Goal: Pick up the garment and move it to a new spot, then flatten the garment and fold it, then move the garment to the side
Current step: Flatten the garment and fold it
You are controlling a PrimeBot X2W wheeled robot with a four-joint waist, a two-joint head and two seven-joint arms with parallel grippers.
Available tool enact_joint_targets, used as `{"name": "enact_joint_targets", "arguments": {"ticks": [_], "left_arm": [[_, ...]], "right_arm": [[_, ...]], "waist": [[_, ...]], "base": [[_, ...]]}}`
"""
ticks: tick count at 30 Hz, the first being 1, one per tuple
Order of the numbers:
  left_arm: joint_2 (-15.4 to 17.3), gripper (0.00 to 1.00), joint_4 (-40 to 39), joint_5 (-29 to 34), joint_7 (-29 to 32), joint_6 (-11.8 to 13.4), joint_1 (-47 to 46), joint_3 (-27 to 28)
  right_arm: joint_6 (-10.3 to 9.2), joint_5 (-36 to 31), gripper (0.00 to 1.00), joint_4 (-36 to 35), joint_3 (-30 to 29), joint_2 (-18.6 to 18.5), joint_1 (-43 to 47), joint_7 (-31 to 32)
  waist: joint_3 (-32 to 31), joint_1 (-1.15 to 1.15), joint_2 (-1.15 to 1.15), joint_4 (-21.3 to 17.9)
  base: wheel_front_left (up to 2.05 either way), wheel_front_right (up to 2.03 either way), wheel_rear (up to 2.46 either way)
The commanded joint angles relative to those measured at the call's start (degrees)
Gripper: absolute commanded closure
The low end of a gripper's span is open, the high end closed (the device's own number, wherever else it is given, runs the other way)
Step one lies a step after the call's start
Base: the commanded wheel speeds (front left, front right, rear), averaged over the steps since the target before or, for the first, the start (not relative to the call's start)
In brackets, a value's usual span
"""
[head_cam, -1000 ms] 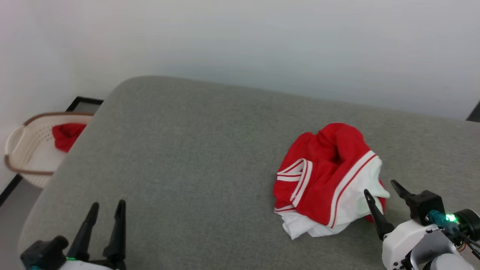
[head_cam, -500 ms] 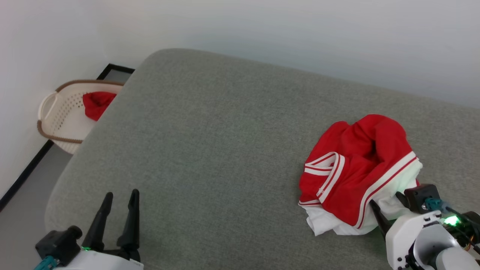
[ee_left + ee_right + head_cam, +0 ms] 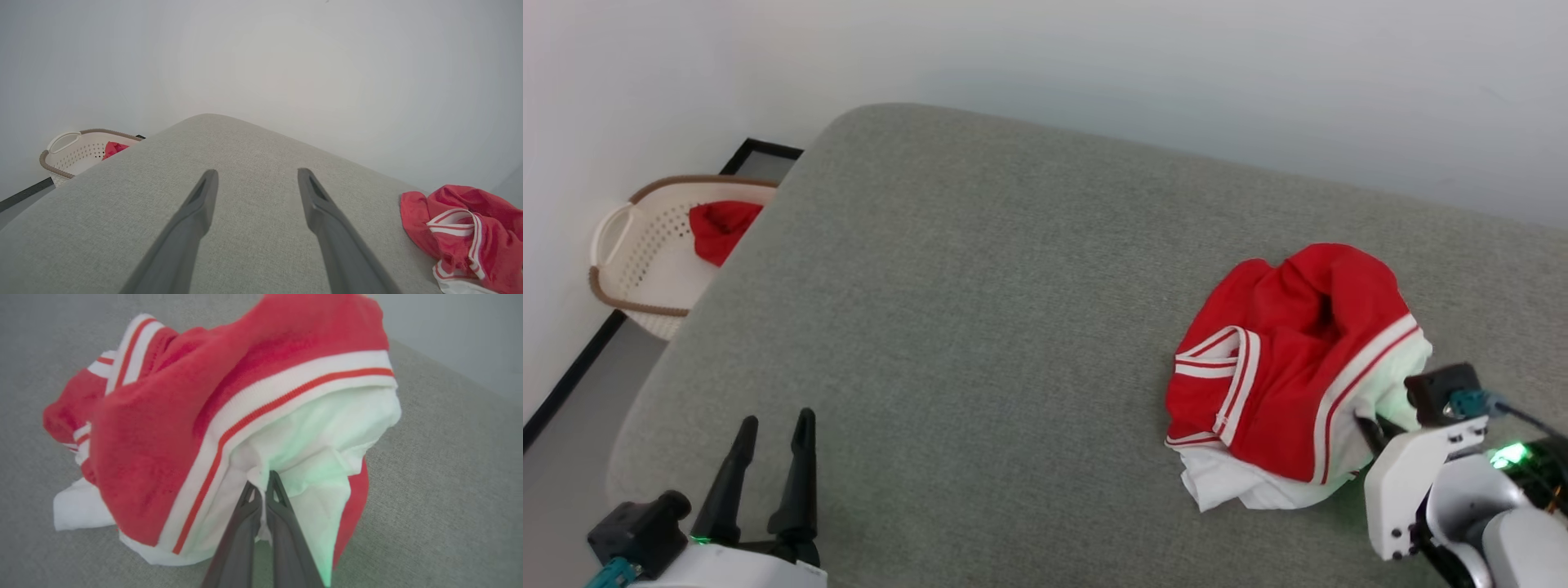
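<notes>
The garment, a red T-shirt with white sleeves and striped trim, lies crumpled on the right part of the grey surface. In the right wrist view my right gripper is shut on a fold of the garment's white sleeve. From the head camera, that gripper sits at the garment's near right edge, its fingertips buried in white cloth. My left gripper hovers open at the lower left, far from the garment. Its fingers spread wide over bare grey fabric, with the garment at the right edge.
A white perforated basket with a brown rim stands on the floor beyond the surface's left edge and holds a plain red cloth. A pale wall rises behind the surface. A dark strip runs along the floor at the left.
My right gripper pushed forward into the white sleeve and shut on it. The head camera shifted, sliding the scene right. The left gripper stayed open.
</notes>
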Motion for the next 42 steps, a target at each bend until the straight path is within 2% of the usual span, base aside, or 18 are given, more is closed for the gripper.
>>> {"name": "enact_joint_targets", "arguments": {"ticks": [1,11,18,22,29,35,36,37,38,39,40,42], "left_arm": [[0.2,0.00,-0.2,-0.2,0.0,-0.1,0.1,0.1],[0.6,0.00,-0.5,0.1,0.0,-0.1,0.7,0.4],[1.0,0.00,-0.5,-0.2,0.0,-0.1,1.1,-0.3],[1.2,0.00,-0.2,-0.3,0.0,-0.1,0.9,-0.8],[1.7,0.00,0.3,-0.6,0.0,-0.1,0.3,-1.7],[2.1,0.00,0.6,-0.9,0.0,-0.1,-0.1,-2.2],[2.2,0.00,0.6,-1.0,0.0,-0.1,-0.1,-2.2],[2.2,0.00,0.6,-1.0,0.0,-0.1,-0.1,-2.2],[2.3,0.00,0.7,-1.1,0.0,-0.1,-0.1,-2.3],[2.3,0.00,0.7,-1.1,0.0,-0.1,-0.2,-2.3],[2.4,0.00,0.7,-1.1,0.0,-0.1,-0.3,-2.2],[2.4,0.00,0.6,-1.1,0.0,-0.1,-0.4,-2.1]], "right_arm": [[-0.04,0.5,1.00,-0.5,-0.2,-0.3,-1.0,0.2],[-0.04,2.1,1.00,-6.1,-3.5,-3.6,-3.3,3.6],[-0.03,2.2,1.00,-6.4,-8.6,-6.2,-1.4,5.0],[-0.04,1.6,1.00,-4.7,-12.5,-6.0,0.9,5.2],[-0.04,0.5,1.00,2.5,-17.9,-4.8,3.4,1.6],[-0.04,0.8,1.00,10.4,-18.7,-4.2,1.7,-2.3],[-0.04,0.7,0.88,11.6,-18.4,-4.3,1.2,-2.9],[-0.04,0.7,0.70,12.6,-18.1,-4.4,0.9,-3.3],[-0.04,0.7,0.56,13.6,-17.8,-4.5,0.4,-3.7],[-0.04,0.8,0.31,14.4,-17.4,-4.7,-0.2,-4.1],[-0.04,1.0,0.00,14.8,-17.1,-4.8,-1.0,-4.7],[-0.04,1.0,0.00,15.4,-16.5,-5.1,-2.1,-5.0]], "waist": [[-0.2,0.00,0.00,-0.5],[-1.4,0.00,0.00,-4.0],[-2.2,0.00,0.00,-6.1],[-2.3,0.00,0.00,-6.8],[-2.6,0.00,0.00,-7.5],[-2.6,0.00,0.00,-8.3],[-2.5,0.00,0.00,-8.5],[-2.5,0.00,0.00,-8.7],[-2.4,0.00,0.00,-9.0],[-2.4,0.00,0.00,-9.2],[-2.3,0.00,0.00,-9.5],[-2.2,0.00,0.00,-10.2]], "base": [[0.00,0.00,0.00],[0.00,0.00,0.00],[0.00,0.00,0.00],[0.00,0.00,0.00],[0.00,0.00,0.00],[0.00,0.00,0.00],[0.00,0.00,0.00],[0.00,0.00,0.00],[0.00,0.00,0.00],[0.00,0.00,0.00],[0.00,0.00,0.00],[0.00,0.00,0.00]]}}
